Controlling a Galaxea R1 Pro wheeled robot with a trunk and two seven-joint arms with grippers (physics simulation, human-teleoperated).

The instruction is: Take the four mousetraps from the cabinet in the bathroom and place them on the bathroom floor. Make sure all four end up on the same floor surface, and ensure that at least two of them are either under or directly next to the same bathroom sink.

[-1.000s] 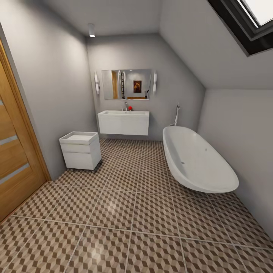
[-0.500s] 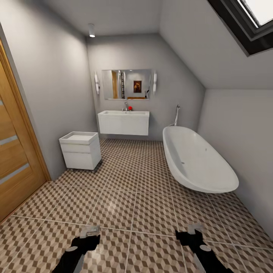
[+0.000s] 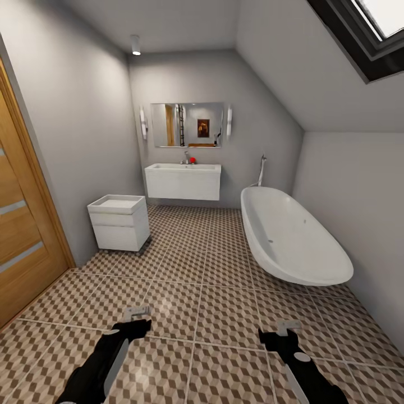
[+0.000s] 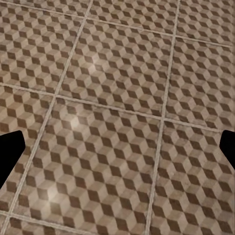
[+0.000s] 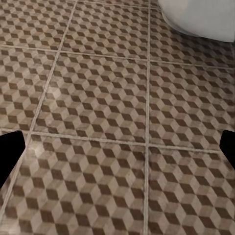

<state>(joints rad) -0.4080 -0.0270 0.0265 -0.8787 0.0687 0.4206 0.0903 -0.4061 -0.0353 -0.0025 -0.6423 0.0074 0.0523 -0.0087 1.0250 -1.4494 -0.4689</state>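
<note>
Above the bathroom floor (image 3: 196, 314) both arms reached forward, black against the cube-patterned tiles. The left gripper (image 3: 136, 314) hovered over the tiles with nothing between its fingers; in the left wrist view its two dark fingertips (image 4: 11, 159) sat at opposite edges of the picture, so it was spread wide over bare floor (image 4: 117, 122). The right gripper (image 3: 287, 327) hung level with it, well apart to its right, and it too was wide and empty, its fingertips (image 5: 11, 152) at the far edges of the right wrist view with patterned floor (image 5: 107, 147) between them. Beyond the right gripper, ahead and slightly to its right, stood the white oval bathtub (image 3: 292, 238), whose pale underside (image 5: 198, 17) showed from the right wrist. Far ahead of both grippers, against the back wall, hung the sink (image 3: 183, 180) on its white vanity, under a mirror (image 3: 187, 124). Ahead of the left gripper and near the left wall stood a small white drawer unit (image 3: 119, 221). A wooden door (image 3: 22, 235) lay to the left of the left gripper.
</note>
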